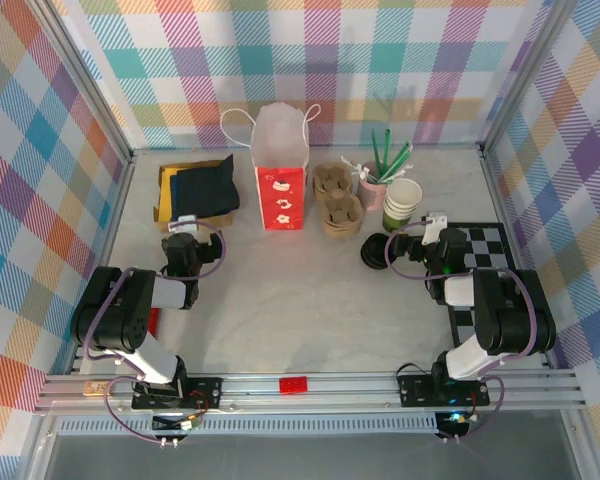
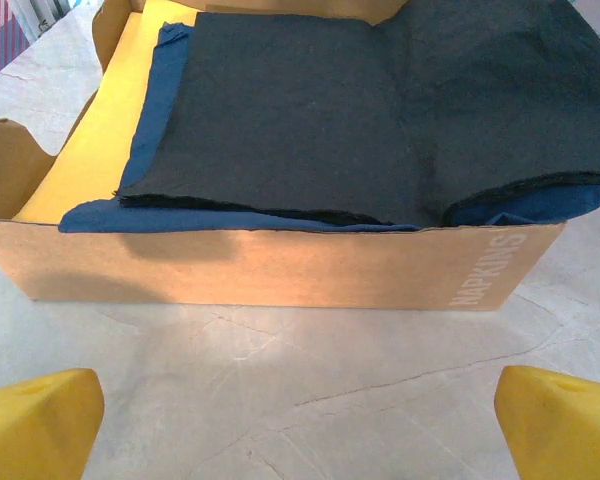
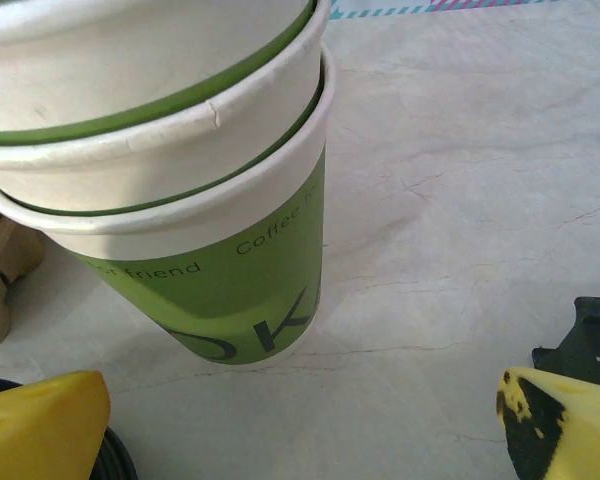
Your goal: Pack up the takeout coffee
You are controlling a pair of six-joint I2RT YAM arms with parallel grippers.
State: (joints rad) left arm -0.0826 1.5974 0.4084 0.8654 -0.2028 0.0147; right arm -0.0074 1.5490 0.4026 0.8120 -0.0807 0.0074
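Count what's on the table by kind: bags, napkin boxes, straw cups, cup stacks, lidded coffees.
Red-and-white paper bag with handles: 1
Brown cardboard napkin box: 1
Pink cup of green straws: 1
Stack of white-and-green paper cups: 1
Black-lidded takeout coffee cup: 0
Total: 4

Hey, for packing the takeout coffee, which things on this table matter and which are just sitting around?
For the job:
- stack of black cup lids
- red-and-white paper bag, standing open
- probably the cardboard cup carriers

Just lying about:
- napkin box
- pink cup of straws
- stacked green paper cups
- checkered mat
- red block
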